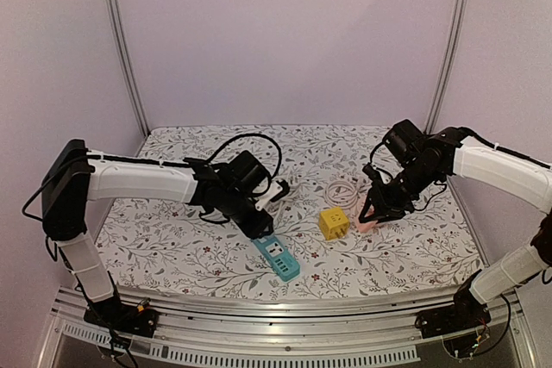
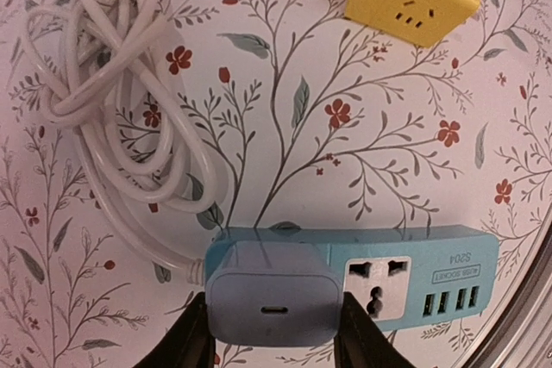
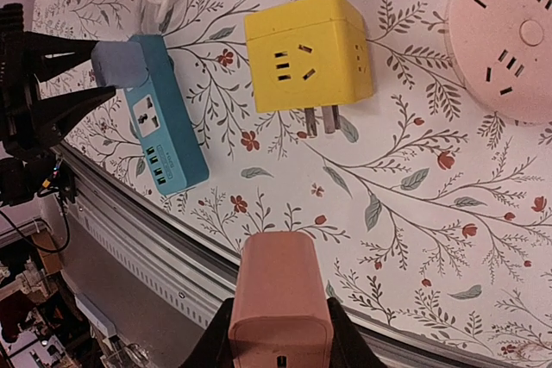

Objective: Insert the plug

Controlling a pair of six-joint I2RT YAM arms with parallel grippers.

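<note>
Floral-cloth table [image 1: 172, 247] carries blue power strip [image 1: 278, 258] near front edge, with yellow cube socket [image 1: 334, 222] near it. Left tool [image 2: 274, 333] clamped on grey plug [image 2: 272, 295], which sits against strip's end opposite USB ports; seating depth unclear. Right tool [image 3: 278, 333] closed on pink plug [image 3: 280, 299], held off table, well apart from strip.

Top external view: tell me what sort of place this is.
Likely a robot lab test cell, not a home: a left arm and right arm bolted to a metal rail, plain walls with aluminium posts, and a floral cloth holding a blue power strip.
</note>
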